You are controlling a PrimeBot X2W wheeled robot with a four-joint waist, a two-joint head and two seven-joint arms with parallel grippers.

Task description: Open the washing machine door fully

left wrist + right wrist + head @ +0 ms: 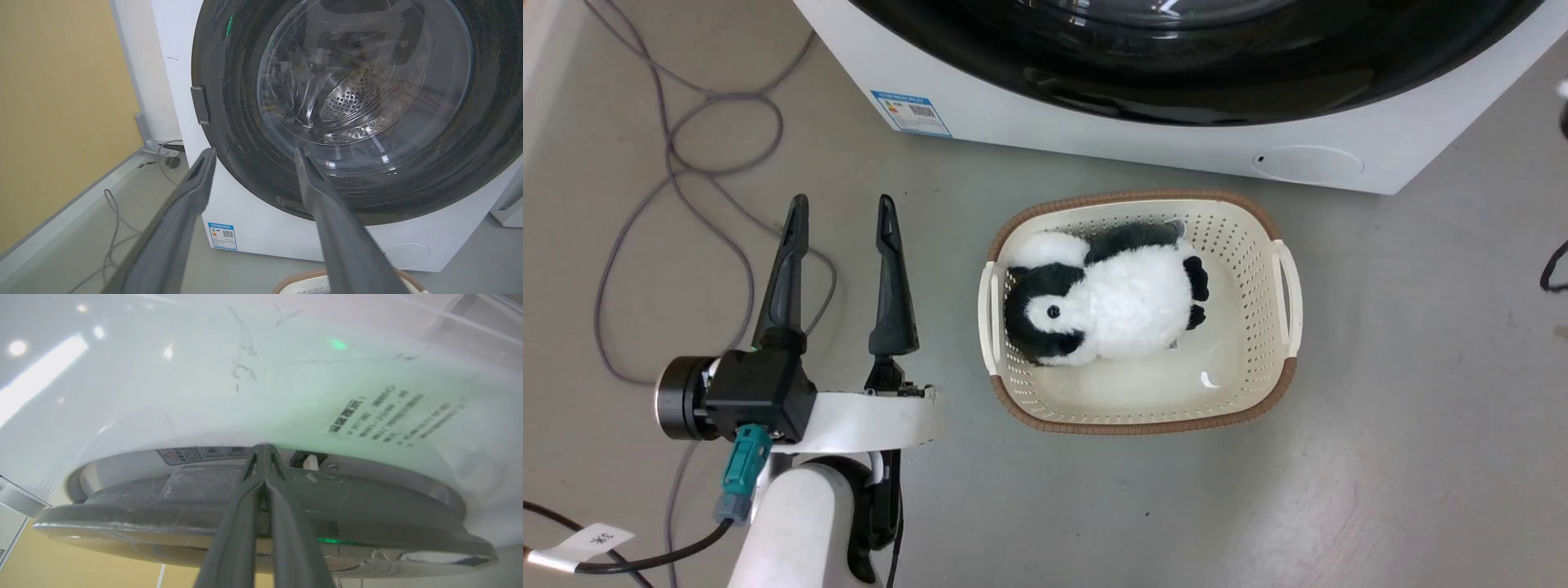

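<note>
The left claw hangs with fingers apart, facing the washing machine door. The right claw, fingers pressed together, has its tips at the door's rim, against the washing machine front.

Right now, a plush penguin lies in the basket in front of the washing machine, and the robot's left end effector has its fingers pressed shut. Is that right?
Not quite. The plush penguin does lie in the basket in front of the washing machine, but the left end effector is open: the head view shows its two fingers spread apart, holding nothing.
</note>
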